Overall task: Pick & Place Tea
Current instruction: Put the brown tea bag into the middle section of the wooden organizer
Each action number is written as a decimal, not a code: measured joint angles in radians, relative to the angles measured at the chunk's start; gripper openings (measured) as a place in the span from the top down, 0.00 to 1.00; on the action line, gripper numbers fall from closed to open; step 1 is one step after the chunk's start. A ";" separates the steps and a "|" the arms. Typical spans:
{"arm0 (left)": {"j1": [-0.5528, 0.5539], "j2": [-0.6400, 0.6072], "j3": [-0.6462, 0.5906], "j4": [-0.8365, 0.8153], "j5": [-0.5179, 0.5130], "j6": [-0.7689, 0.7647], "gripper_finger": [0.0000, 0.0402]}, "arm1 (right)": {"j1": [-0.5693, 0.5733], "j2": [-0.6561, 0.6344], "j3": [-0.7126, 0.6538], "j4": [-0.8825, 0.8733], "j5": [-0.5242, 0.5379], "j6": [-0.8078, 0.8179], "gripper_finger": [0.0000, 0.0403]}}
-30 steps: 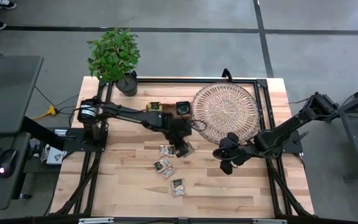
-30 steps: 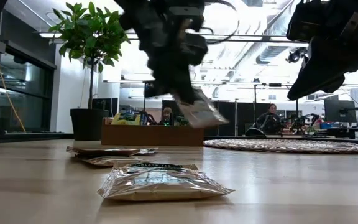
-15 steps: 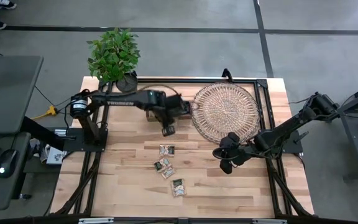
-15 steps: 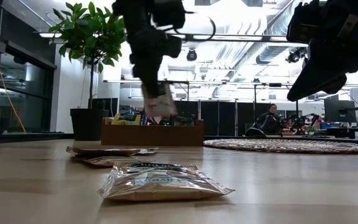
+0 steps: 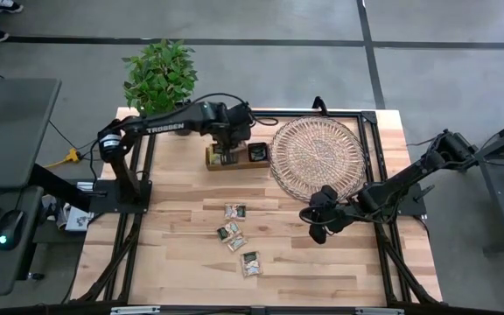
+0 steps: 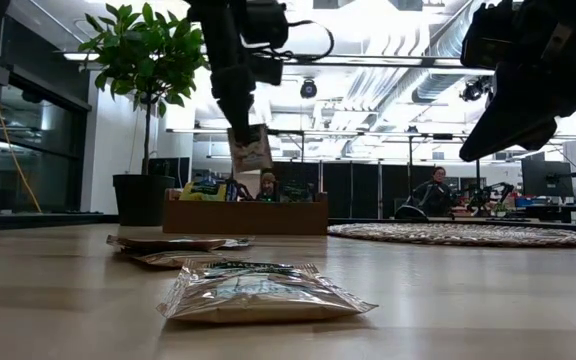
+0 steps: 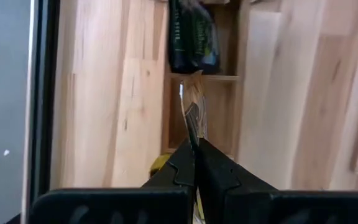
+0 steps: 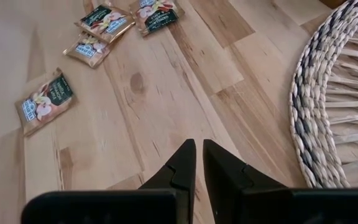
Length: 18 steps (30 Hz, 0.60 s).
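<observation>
High view shows the wooden box (image 5: pixel 234 156) at the desk's (image 5: pixel 182 262) far side, beside the wicker tray (image 5: pixel 318 157), which looks bare. Left wrist view shows a dark sachet (image 7: pixel 194 37) in one compartment of the box and a yellowish one barely showing in another. The left hand (image 5: pixel 227 149) hangs over the box, clamped on a beige sachet (image 7: pixel 194 109). Four sachets (image 5: pixel 234 211) lie on the desk. The right hand (image 5: pixel 315 225) hovers near the tray, fingers nearly together, holding nothing.
</observation>
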 joint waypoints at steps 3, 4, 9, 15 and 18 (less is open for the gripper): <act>0.017 0.029 0.001 0.007 0.000 0.023 1.00 | 0.000 0.000 0.000 0.000 0.012 0.000 0.93; 0.022 0.038 -0.001 0.003 0.001 0.025 1.00 | 0.000 0.000 0.000 0.000 0.015 0.000 0.93; 0.034 0.075 0.000 0.009 -0.011 0.073 1.00 | 0.000 0.000 0.000 0.000 0.015 0.000 0.93; 0.041 0.115 -0.003 0.014 -0.018 0.096 1.00 | 0.000 0.000 0.000 0.000 0.014 0.012 0.93; 0.041 0.120 0.002 0.028 -0.019 0.103 1.00 | 0.000 0.000 0.000 0.000 0.014 0.021 0.92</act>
